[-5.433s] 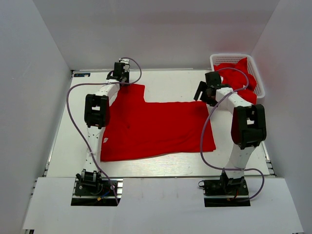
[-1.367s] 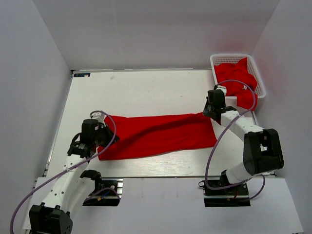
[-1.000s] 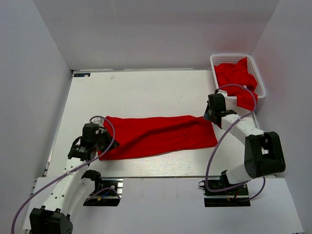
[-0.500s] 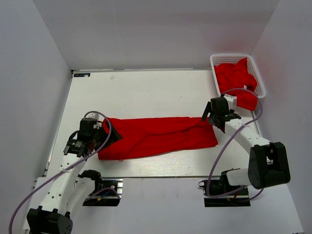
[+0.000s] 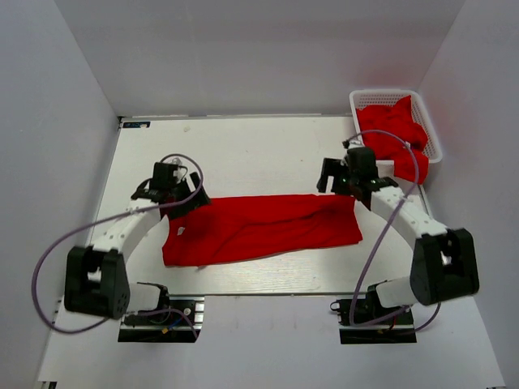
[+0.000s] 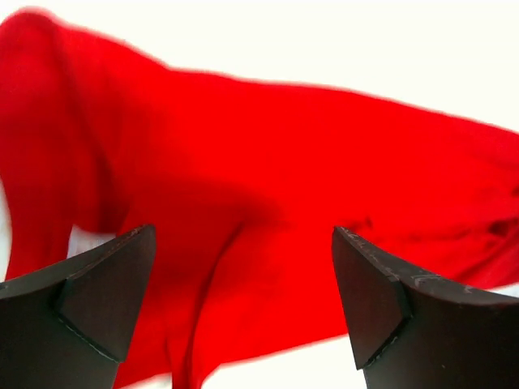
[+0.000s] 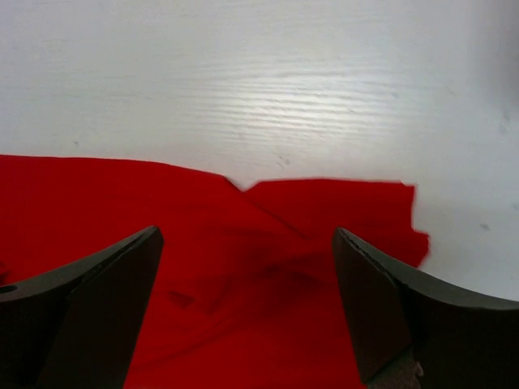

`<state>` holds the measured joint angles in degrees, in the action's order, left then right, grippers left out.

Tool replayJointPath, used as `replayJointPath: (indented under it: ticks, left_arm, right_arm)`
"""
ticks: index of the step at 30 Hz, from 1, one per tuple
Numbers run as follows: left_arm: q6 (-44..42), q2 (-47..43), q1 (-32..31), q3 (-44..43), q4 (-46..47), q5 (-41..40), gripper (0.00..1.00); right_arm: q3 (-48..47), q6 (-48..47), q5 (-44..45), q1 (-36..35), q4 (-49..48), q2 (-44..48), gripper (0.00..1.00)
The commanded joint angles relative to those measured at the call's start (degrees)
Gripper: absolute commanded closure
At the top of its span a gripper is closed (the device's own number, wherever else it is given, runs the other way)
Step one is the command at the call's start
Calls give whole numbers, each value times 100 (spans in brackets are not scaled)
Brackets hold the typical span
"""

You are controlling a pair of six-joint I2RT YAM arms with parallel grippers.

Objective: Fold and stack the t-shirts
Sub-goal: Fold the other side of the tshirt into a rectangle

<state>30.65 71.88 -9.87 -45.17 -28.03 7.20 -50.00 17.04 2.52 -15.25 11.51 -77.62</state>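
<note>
A red t-shirt [image 5: 259,228] lies folded into a long band across the middle of the table, a small white label [image 5: 178,233] near its left end. My left gripper [image 5: 188,203] hovers over the band's far-left corner, open and empty; the left wrist view shows red cloth [image 6: 268,178] below its spread fingers [image 6: 97,292]. My right gripper [image 5: 334,182] hangs open over the far-right corner, with the shirt's edge [image 7: 324,203] under it and nothing held. More red t-shirts [image 5: 393,134] are heaped in the basket.
The white lattice basket [image 5: 381,97] stands at the far right corner, close to the right arm's wrist. White walls box in the table on three sides. Purple cables loop beside both arms. Bare tabletop [image 5: 243,154] stretches behind the shirt.
Both grippers have opened and let go of the shirt's ends, then risen and moved to its far edge. The shirt now lies flat as a folded band.
</note>
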Motion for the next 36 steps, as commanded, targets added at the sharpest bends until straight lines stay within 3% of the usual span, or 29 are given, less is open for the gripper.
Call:
replayJointPath:
  ticks: [1, 4, 9, 17, 22, 28, 32, 36]
  left_arm:
    - [-244, 685, -6, -456, 685, 272, 0]
    - [-306, 1352, -6, -642, 895, 326, 0]
    - [-306, 2005, -6, -783, 826, 186, 0]
    - [-306, 2321, 73, -581, 720, -288, 0]
    - [-306, 2550, 73, -765, 430, -404, 0]
    - [-306, 2726, 73, -879, 299, -719, 0]
    - [-306, 2849, 73, -1090, 131, -896, 0]
    - [-367, 2902, 73, -1152, 193, -764, 0]
  right_arm:
    - [-607, -447, -745, -145, -194, -681, 10]
    - [-1012, -360, -929, -206, 122, -1131, 10]
    - [-626, -43, -965, -216, 334, -1194, 10]
    - [7, 668, 414, -66, 1125, -1220, 10]
    - [157, 1423, 2063, 241, 1740, -930, 10]
    - [-97, 1697, 2779, 530, 2215, -588, 10]
    - [-133, 1488, 2798, 681, 2295, -420, 12]
    - [-63, 962, 1727, 690, 1682, -271, 27]
